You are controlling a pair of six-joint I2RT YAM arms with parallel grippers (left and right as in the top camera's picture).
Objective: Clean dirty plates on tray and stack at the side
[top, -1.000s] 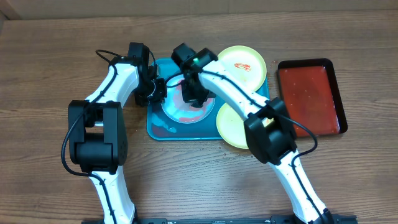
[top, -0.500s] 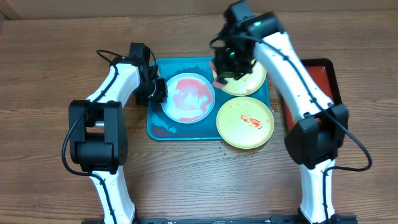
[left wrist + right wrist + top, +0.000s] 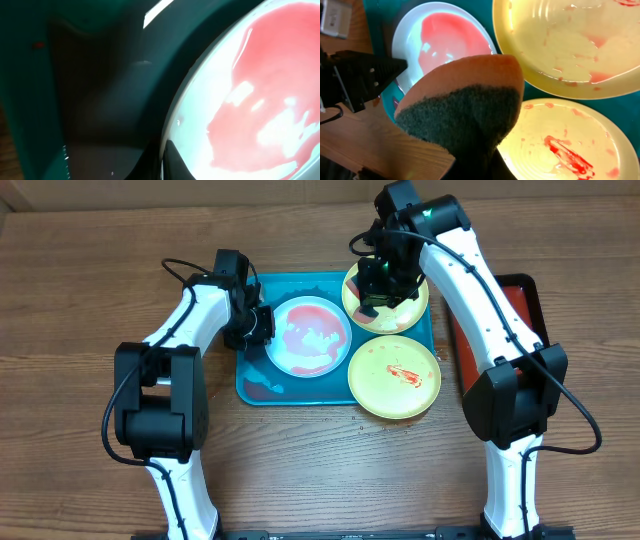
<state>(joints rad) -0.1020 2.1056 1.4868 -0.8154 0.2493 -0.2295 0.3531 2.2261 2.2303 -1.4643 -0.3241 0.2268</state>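
Plates (image 3: 394, 376), 3 in all, lie on the turquoise tray (image 3: 305, 280) on the table (image 3: 80, 280). The blue-white plate (image 3: 308, 337), pooled with red sauce, is at the left. The far yellow-green plate (image 3: 395, 318) and near yellow-green plate (image 3: 400, 395) are at the right. The right tool (image 3: 385, 278) pinches an orange-and-green sponge (image 3: 465, 100) above the far yellow-green plate. The left tool (image 3: 262, 325) sits at the blue-white plate's left rim; it is pressed together.

Your left gripper (image 3: 256, 325) crowds the pale blue-white round plastic plate's (image 3: 310, 338) left rim. Right gripper (image 3: 385, 280), gripping an orange-green sponge (image 3: 465, 107), overhangs the rear yellow-green plate (image 3: 400, 318). The front yellow-green plate (image 3: 394, 376) lies uncovered.
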